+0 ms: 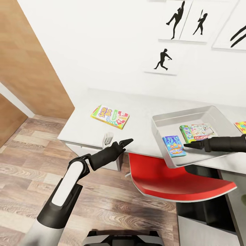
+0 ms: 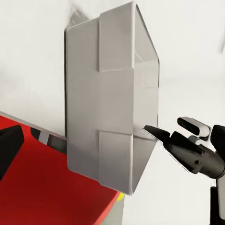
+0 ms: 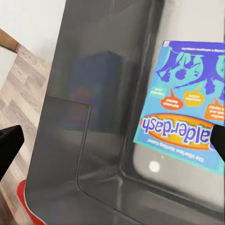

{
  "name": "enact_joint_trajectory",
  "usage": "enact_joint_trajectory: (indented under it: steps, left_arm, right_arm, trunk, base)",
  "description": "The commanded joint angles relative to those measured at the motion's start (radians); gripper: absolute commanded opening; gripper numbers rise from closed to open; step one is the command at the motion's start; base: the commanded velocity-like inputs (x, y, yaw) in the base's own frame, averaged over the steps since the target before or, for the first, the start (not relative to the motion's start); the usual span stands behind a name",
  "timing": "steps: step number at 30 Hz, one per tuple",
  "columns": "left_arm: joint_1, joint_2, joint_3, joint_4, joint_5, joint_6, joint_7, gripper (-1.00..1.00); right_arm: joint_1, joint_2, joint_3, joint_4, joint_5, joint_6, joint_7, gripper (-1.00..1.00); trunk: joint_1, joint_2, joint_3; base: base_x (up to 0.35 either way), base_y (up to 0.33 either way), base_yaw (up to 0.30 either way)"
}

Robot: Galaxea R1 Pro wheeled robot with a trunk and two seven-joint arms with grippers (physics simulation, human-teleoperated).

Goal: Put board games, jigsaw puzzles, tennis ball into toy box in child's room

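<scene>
Head view, pale grey toy box (image 1: 160, 127), light-blue game (image 1: 174, 146) inside, right claw (image 1: 187, 145) empty, spread, left claw (image 1: 128, 140) open.

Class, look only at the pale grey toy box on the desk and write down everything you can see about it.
The toy box is a pale grey, smooth, plastic-looking rectangular bin with a broad flared rim and raised panels on its outer wall. It sits upright and open on the table, its near edge above a red chair. Three board games lie flat inside: a light-blue one, a green one and Monopoly. The right gripper reaches over it.

grey toy box (image 2: 101, 101) seen from outside on pale surface (image 2: 28, 70), red chair seat (image 2: 47, 187) beside it, right gripper (image 2: 152, 131) at its rim.
</scene>
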Motion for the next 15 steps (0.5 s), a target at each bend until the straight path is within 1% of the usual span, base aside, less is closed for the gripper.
enact_joint_trajectory:
  steps: [1,3,4,6,7,9,10,11,12,15]
  left_arm:
    - [-0.001,0.000,0.000,-0.001,0.011,0.002,0.010,1.00]
    - [-0.001,0.000,0.000,-0.001,0.010,0.002,0.010,1.00]
    - [-0.001,0.000,0.000,-0.001,0.010,0.002,0.010,1.00]
    - [-0.001,0.000,0.000,-0.001,0.010,0.002,0.010,1.00]
    - [-0.001,0.000,0.000,-0.001,0.010,0.002,0.010,1.00]
    - [-0.001,0.000,0.000,-0.001,0.010,0.002,0.010,1.00]
    - [-0.001,0.000,0.000,-0.001,0.010,0.002,0.010,1.00]
    - [-0.001,0.000,0.000,-0.001,0.010,0.002,0.010,1.00]
    - [-0.001,0.000,0.000,-0.001,0.010,0.002,0.010,1.00]
    - [-0.001,0.000,0.000,-0.001,0.010,0.002,0.010,1.00]
  right_arm:
    - [-0.001,-0.001,0.001,0.000,0.001,0.003,0.003,1.00]
    - [-0.002,0.002,-0.031,-0.012,0.002,0.012,0.001,1.00]
    - [-0.002,0.002,-0.031,-0.012,0.002,0.012,0.001,1.00]
    - [-0.002,0.005,-0.074,-0.020,0.002,0.012,0.000,1.00]
    - [-0.002,0.005,-0.074,-0.020,0.002,0.012,0.000,1.00]
    - [-0.001,0.006,-0.118,-0.025,0.003,0.012,-0.001,1.00]
    - [-0.001,0.006,-0.118,-0.025,0.003,0.012,-0.001,1.00]
    - [-0.001,0.007,-0.136,-0.027,0.004,0.012,-0.002,1.00]
    - [-0.001,0.007,-0.136,-0.027,0.004,0.012,-0.002,1.00]
    - [-0.001,0.008,-0.172,-0.030,0.004,0.012,-0.011,1.00]
  trunk:
    - [0.001,-0.002,-0.001]
    - [0.001,-0.002,-0.001]
    - [0.001,-0.002,-0.001]
    - [0.001,-0.002,0.000]
    - [0.001,-0.002,0.001]
    - [0.001,-0.002,0.003]
    - [0.001,-0.002,0.004]
    - [0.001,-0.002,0.005]
    - [0.001,-0.002,0.006]
    - [0.001,-0.002,0.009]
  base:
    - [-0.005,0.004,0.000]
    - [-0.003,0.003,0.015]
    - [-0.003,0.002,0.021]
    - [-0.002,0.002,0.048]
    - [-0.002,0.002,0.055]
    - [-0.001,0.001,0.071]
    - [-0.001,0.001,0.076]
    - [-0.001,0.001,0.083]
    - [-0.001,0.001,0.083]
    - [-0.001,0.001,0.093]
